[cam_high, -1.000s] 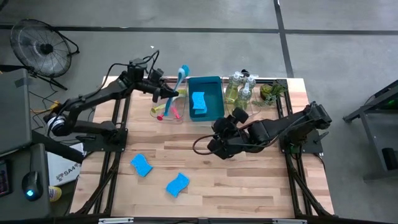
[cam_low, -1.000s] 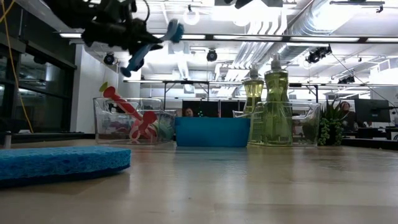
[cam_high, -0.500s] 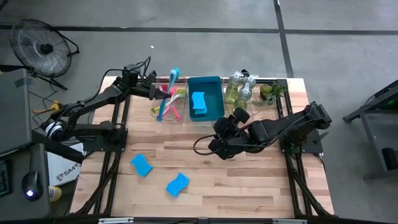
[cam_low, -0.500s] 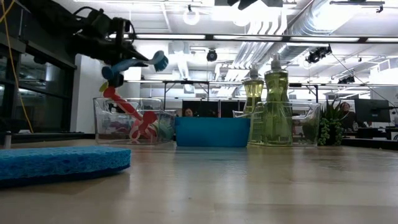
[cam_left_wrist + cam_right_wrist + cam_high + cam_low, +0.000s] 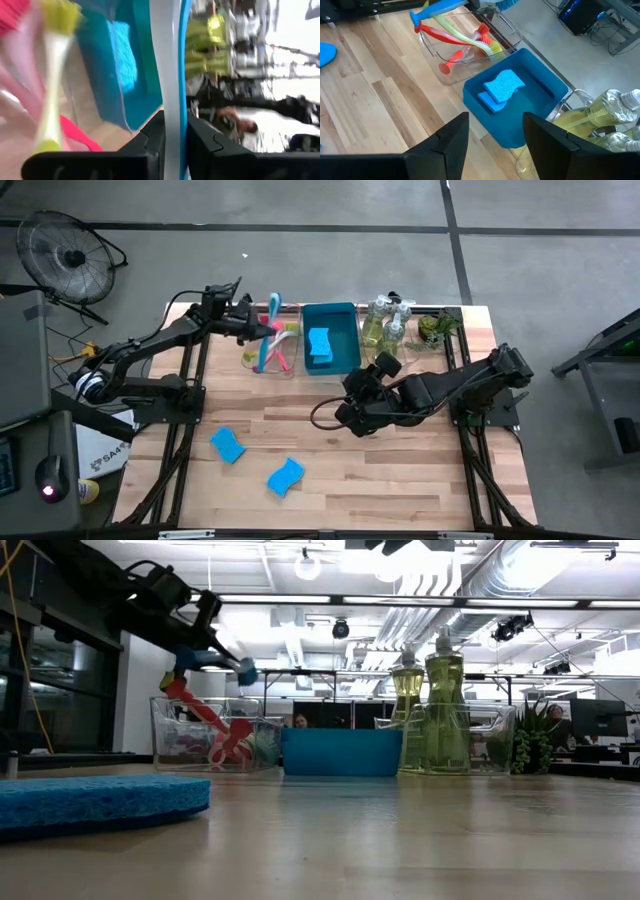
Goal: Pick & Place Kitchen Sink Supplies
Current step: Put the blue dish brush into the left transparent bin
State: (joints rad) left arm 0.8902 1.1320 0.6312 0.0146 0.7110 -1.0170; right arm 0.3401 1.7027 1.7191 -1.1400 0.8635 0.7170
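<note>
A teal dish brush (image 5: 272, 320) hangs over the clear tray (image 5: 248, 358) at the far left of the table, with my left gripper (image 5: 255, 330) shut on it. Its head points to the far edge. In that tray lie a pink brush (image 5: 445, 35) and a yellow-green brush (image 5: 470, 42). Two blue sponges lie stacked in the blue bin (image 5: 345, 320), and two more (image 5: 227, 445) (image 5: 285, 476) lie flat on the near table. Pump bottles (image 5: 385, 325) stand at the far right. My right gripper (image 5: 355, 408) hovers open mid-table, with nothing between its fingers. My left gripper pinches the teal brush's handle (image 5: 172, 100) between its two fingers (image 5: 202, 142), about midway along it. The fingers come from the table's left, slanting a little down, and lie across the handle. The brush is lifted clear above the tray, nearly level.
A small green plant (image 5: 437, 328) stands at the far right corner beside the bottles, which sit in a second clear tray (image 5: 495, 740). Bare wooden tabletop (image 5: 400, 470) spreads across the near half around the two sponges. A fan (image 5: 70, 255) stands off the table's far left.
My left gripper has sunk toward the clear tray and rolled about its own pointing line, staying shut on the teal brush. The brush has swung from slanting up, head toward the far right, to lying nearly level and lower over the tray.
</note>
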